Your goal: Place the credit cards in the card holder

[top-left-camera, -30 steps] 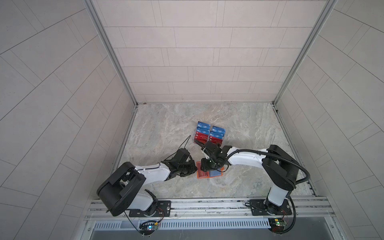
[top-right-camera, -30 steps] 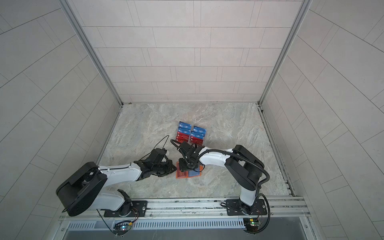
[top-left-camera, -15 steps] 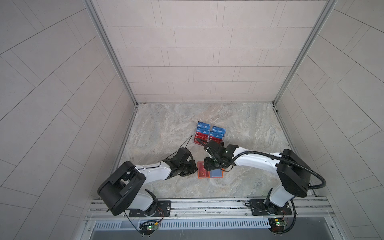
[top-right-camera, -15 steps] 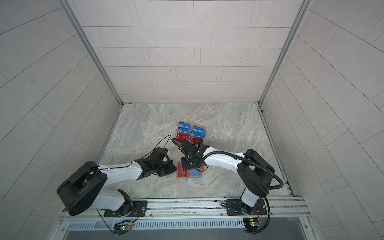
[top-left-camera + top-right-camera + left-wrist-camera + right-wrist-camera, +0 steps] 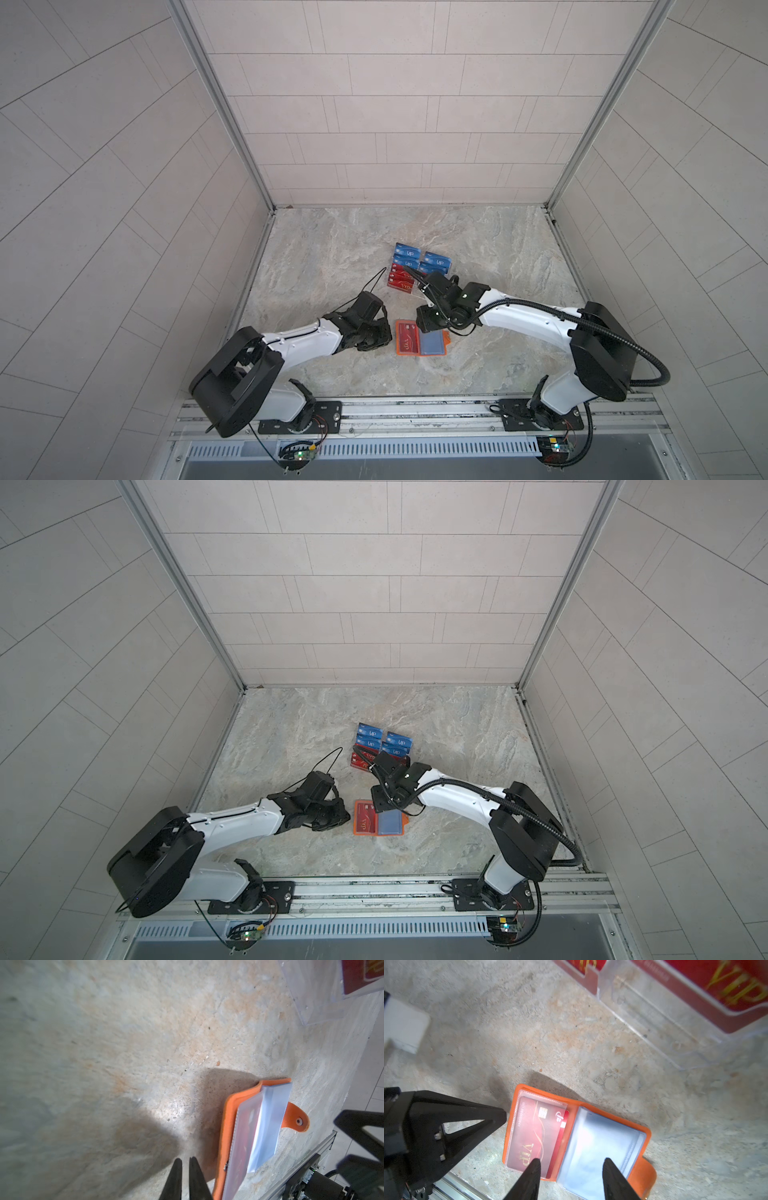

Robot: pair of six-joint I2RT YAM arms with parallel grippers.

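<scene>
Card holder point(image 5: 420, 338) lies open at table centre, red card point(image 5: 534, 1136) sleeved. Right gripper point(image 5: 571, 1178) wide, empty, above it; left gripper point(image 5: 185, 1178) narrow, empty, at 9 o'clock. Acrylic stand point(image 5: 417, 268) at 12 o'clock, partly hidden.

card holder point(image 5: 421, 338) on table point(image 5: 332, 266), stand point(image 5: 417, 268) behind it, card point(image 5: 536, 1134) inside

card holder point(image 5: 641, 1132): orange | credit cards point(image 5: 409, 264): blue, red | table point(image 5: 332, 257): beige marbled
</scene>
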